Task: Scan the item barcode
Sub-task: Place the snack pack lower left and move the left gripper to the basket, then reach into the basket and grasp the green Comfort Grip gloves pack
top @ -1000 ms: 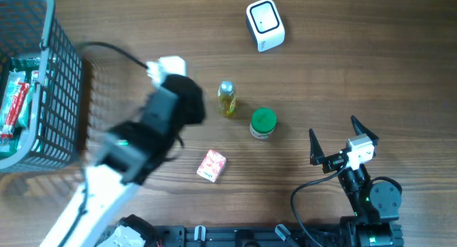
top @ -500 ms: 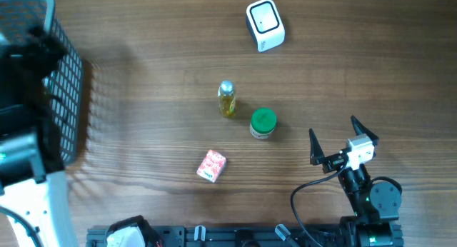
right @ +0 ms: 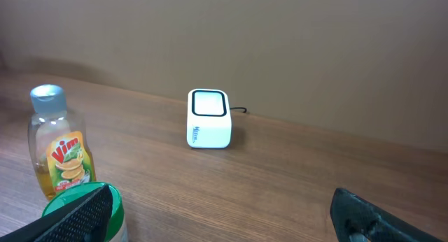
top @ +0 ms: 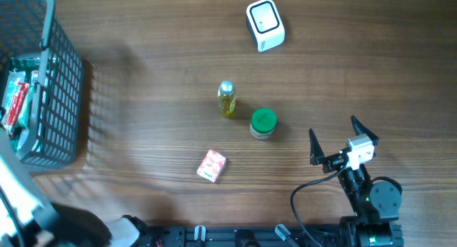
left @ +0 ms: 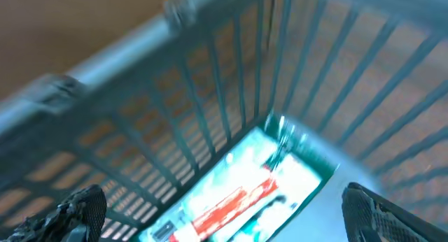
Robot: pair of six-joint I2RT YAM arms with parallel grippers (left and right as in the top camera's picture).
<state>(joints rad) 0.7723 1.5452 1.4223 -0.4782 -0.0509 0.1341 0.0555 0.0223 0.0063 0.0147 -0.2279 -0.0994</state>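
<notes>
Since the left wrist camera looks down into the basket [top: 64,83] at the far left of the table [top: 143,33], I judge the step in hand to be fetching an item from it for scanning. The red and teal packet [left: 231,200] lies flat on the basket floor, close to the wall bars. To do this well, I would lower straight down clear of the rim, take the packet across its narrow side, and lift it level so the printed face stays readable; where its barcode sits I cannot tell. The left gripper [left: 222,212] hangs above the packet with its jaws at full spread, holding nothing and touching nothing. In the overhead view the left arm [top: 21,197] shows, blurred, at the near left corner. Mid-table stand a pink carton [top: 211,165], a small bottle [top: 226,99] and a green-lidded jar [top: 263,123], the last two just beside each other. The scanner [top: 265,24] sits at the far side, right of centre, window up, well apart from the basket, so the carry would pass beyond these three. The right gripper [top: 332,125] rests near right, jaws wide and empty.
</notes>
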